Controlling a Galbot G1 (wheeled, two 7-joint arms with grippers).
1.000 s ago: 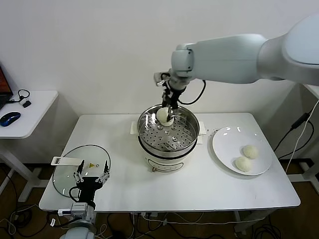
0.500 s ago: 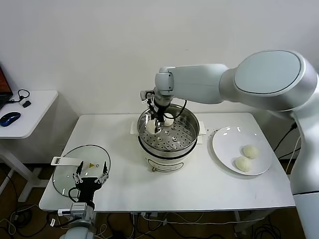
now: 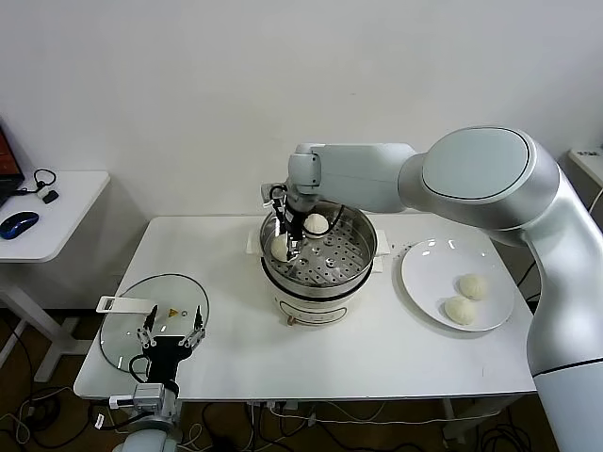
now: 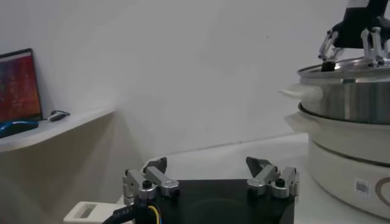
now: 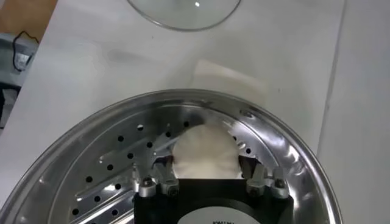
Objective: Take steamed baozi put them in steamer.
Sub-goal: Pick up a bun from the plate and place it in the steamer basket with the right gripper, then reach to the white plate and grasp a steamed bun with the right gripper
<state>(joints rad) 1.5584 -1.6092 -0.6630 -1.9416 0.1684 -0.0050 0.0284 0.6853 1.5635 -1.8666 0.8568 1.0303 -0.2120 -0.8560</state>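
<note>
A: The small round off-white baozi (image 5: 204,155) is sitting low in the shiny perforated steel steamer (image 3: 358,247), against its left wall, between the right tool's (image 5: 207,176) fingers, which are opening around it.

B: Risk?

A: Soft dough might be sticking to a finger on release, or the fingers could be scraping the wall.

B: Others?

A: A second bun (image 3: 317,223) is lying just beside; two buns (image 3: 466,298) are waiting on the flat white plate (image 3: 424,268). The left tool (image 3: 170,335) is idling open over the glass lid (image 3: 127,325) on the white counter (image 3: 377,353).
</note>
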